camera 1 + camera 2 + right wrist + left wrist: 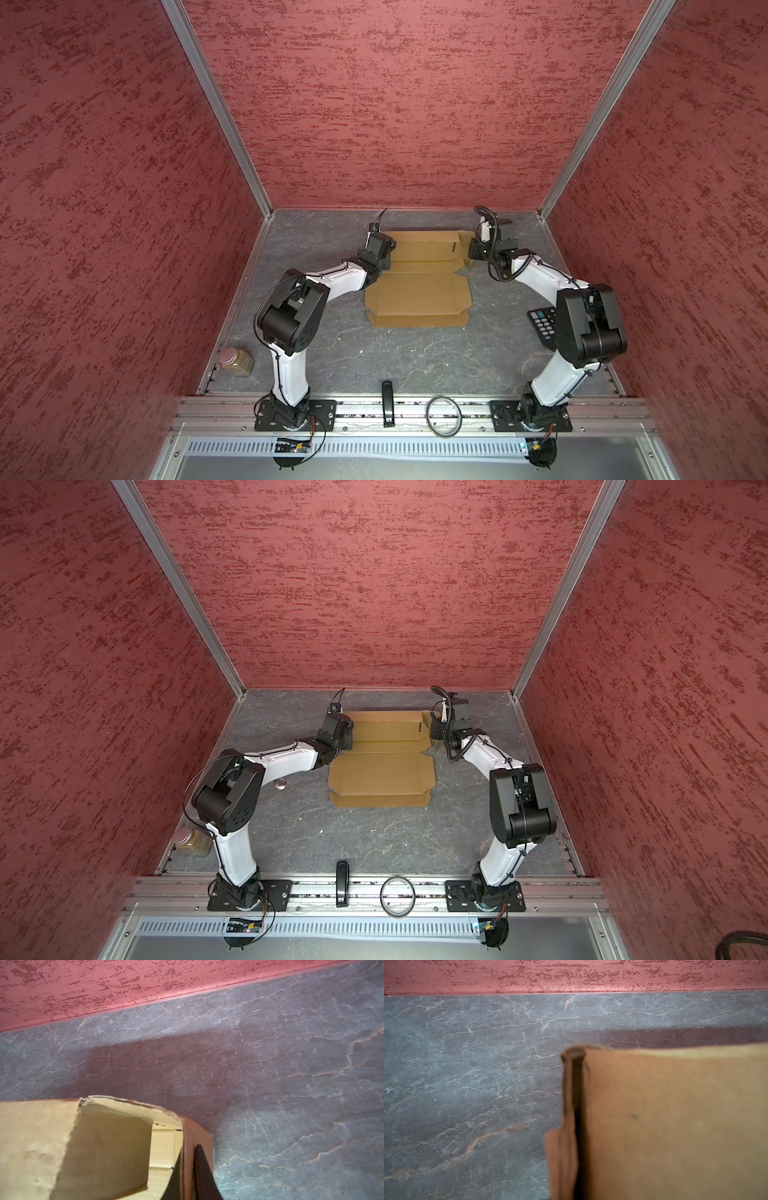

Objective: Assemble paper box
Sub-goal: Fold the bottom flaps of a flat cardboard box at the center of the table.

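The paper box lies partly folded between my grippers on the table. My left gripper is clenched on one end flap. My right gripper pinches the opposite flap (standing upright).

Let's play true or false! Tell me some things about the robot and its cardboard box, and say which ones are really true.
1. The paper box lies on a gray table. True.
2. The box is all finished and closed up. False: its near half lies flat and open, and only the far end has parts folded up.
3. The right claw is pinching a side flap of the box. True.
4. A jar stands in the middle of the box. False: the jar stands at the table's edge beside the left arm, away from the box.
5. A dark keypad with buttons lies by the right arm. True.
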`<action>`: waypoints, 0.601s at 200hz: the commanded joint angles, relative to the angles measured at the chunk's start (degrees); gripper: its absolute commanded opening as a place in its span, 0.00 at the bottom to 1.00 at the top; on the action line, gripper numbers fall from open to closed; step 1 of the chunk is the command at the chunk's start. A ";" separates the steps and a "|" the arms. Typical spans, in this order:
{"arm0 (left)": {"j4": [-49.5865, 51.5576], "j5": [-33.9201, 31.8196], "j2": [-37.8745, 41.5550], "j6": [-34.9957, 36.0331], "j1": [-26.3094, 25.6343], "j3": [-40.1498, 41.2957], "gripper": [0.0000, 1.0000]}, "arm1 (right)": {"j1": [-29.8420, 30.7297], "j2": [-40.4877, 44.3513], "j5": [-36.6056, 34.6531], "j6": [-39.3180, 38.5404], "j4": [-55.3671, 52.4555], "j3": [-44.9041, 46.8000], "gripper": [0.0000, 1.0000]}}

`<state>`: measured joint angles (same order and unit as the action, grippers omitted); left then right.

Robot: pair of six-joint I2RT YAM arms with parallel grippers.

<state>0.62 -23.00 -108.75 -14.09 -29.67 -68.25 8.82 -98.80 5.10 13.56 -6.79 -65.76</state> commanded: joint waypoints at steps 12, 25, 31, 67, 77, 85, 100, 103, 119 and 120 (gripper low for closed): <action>2.21 -0.37 0.04 -0.63 -0.50 0.13 0.00 | -0.03 3.72 3.79 0.92 -0.33 2.06 0.07; 2.28 -0.62 -0.12 -0.58 -0.72 0.06 0.00 | -0.05 4.74 4.59 1.46 -0.42 2.60 0.07; 2.32 -0.71 -0.22 -0.52 -0.74 0.00 0.00 | -0.11 5.02 4.81 1.63 -0.63 2.74 0.07; 2.30 -0.99 -0.39 -0.78 -1.00 -0.02 0.00 | -0.05 6.18 5.96 1.99 -2.80 2.56 0.06; 2.26 -0.99 -0.39 -0.94 -0.93 0.04 0.00 | -0.02 6.41 6.21 2.08 -3.12 2.65 0.05; 2.26 -0.99 -0.33 -1.04 -1.08 0.05 0.00 | 0.01 6.46 6.23 2.11 -3.13 2.81 0.05; 2.19 -0.86 -0.23 -1.21 -1.16 0.03 0.00 | -0.02 6.52 6.55 2.26 -3.23 3.00 0.05; 2.21 -0.86 -0.23 -1.21 -1.26 0.12 0.00 | 0.01 6.56 6.65 2.33 -3.21 3.00 0.05; 2.17 -0.54 -0.05 -1.32 -1.43 0.14 0.00 | 0.08 6.39 6.93 2.44 -3.16 2.99 0.05; 2.13 -0.55 -0.06 -1.31 -1.48 0.14 0.00 | 0.11 6.37 6.93 2.44 -3.15 2.99 0.05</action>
<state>1.08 -24.36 -108.75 -14.79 -30.26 -68.25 8.78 -94.39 9.39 14.76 -9.96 -63.02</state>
